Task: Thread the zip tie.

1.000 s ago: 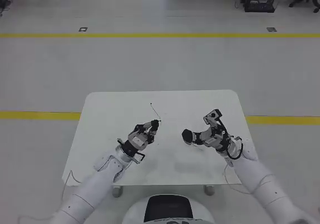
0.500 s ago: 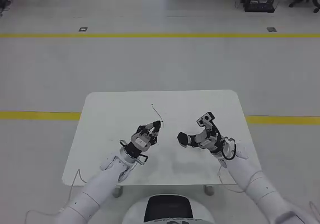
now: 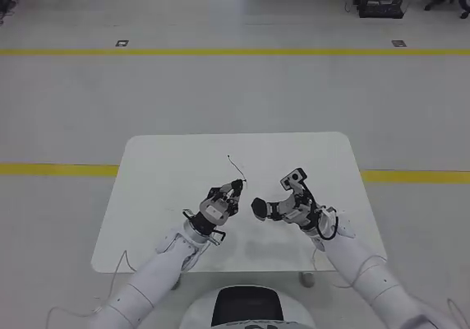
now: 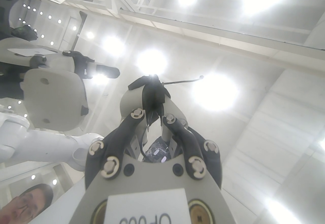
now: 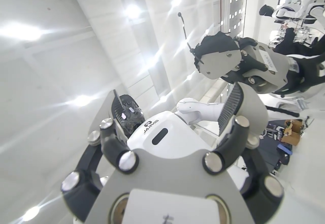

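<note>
"Two grippers are up over the middle of the table [image 3: 157, 189]. What has the left gripper [image 3: 233, 190] got?"

"It's pinched tight on the zip tie [image 3: 237, 168]. That thin black strip runs up and away from it, out over the table's far half, with a small knob at its free end."

"And the right gripper [image 5: 175, 105]?"

"Spread wide with nothing in it. It's just beside the left one above the table's middle, and it isn't touching the zip tie."
</note>
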### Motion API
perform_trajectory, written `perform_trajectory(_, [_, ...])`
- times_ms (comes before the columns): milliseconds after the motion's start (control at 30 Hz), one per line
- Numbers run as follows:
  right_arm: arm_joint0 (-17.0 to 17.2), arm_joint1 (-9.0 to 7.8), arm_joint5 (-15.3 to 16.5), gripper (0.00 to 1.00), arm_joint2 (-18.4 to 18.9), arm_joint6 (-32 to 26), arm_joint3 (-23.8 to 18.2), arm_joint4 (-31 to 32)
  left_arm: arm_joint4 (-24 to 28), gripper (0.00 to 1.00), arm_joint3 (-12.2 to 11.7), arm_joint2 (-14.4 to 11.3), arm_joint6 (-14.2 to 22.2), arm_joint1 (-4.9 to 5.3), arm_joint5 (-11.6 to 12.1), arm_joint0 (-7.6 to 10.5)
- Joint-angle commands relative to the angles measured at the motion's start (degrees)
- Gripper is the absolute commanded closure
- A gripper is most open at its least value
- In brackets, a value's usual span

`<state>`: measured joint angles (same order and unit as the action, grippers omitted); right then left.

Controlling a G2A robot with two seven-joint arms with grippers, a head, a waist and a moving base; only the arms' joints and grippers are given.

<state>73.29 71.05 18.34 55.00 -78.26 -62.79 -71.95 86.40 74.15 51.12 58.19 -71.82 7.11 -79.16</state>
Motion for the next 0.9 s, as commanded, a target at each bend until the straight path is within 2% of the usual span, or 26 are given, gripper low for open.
perform_trajectory(0, [0.0, 0.24, 0.34, 0.24, 0.01, -0.15, 0.23, -0.14, 0.06, 1.0, -0.37, -0.07, 0.28, -0.2, 0.27, 0.11])
perform_trajectory(33, [-0.01, 0.37, 0.42, 0.49, -0.03, -0.19, 0.31, -0.15, 0.08, 1.0, -0.52, -0.08, 0.4, -0.28, 0.37, 0.15])
perform_trajectory(133, [-0.07, 0.79, 0.52, 0.58, -0.21, -0.31, 0.61, -0.24, -0.08, 1.0, -0.94, -0.12, 0.74, -0.51, 0.58, 0.21])
perform_trajectory(333, [-0.38, 1.54, 0.5, 0.63, -0.43, -0.81, 1.27, 0.05, -0.52, 1.0, -1.38, -0.15, 1.2, -0.88, 0.38, 0.2])
perform_trajectory(633, [-0.73, 2.49, 0.05, 0.65, -0.45, -1.28, 2.62, 0.51, -1.56, 1.0, -1.6, -0.23, 1.57, -1.35, -0.13, 0.16])
perform_trajectory(867, [-0.79, 3.01, -0.05, 0.72, -0.07, -1.38, 3.0, 0.85, -2.16, 1.0, -1.93, -0.16, 1.71, -1.66, -0.55, 0.18])
